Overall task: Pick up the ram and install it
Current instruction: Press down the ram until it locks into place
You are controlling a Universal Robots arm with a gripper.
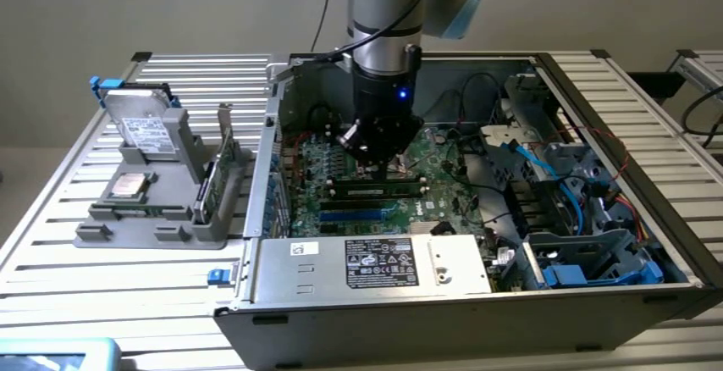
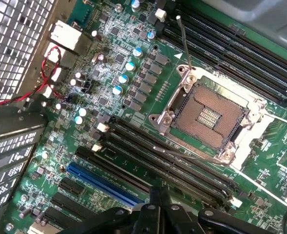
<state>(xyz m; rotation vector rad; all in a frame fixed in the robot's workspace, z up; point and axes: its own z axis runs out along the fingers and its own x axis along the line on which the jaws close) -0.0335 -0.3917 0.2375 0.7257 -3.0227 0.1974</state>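
Inside the open case my gripper (fingers pressed together) hovers above the seated ram; I'd press squarely.

The ram — narrow green stick, pale label — lies seated flat in a motherboard slot

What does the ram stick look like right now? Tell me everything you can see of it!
The ram is a long, thin green stick with a small pale label near its middle. It seems to sit level in a black slot on the green board inside the computer case, with a pale clip at each end. A blue slot runs alongside it. The gripper hangs just above it; whether they touch cannot be told.
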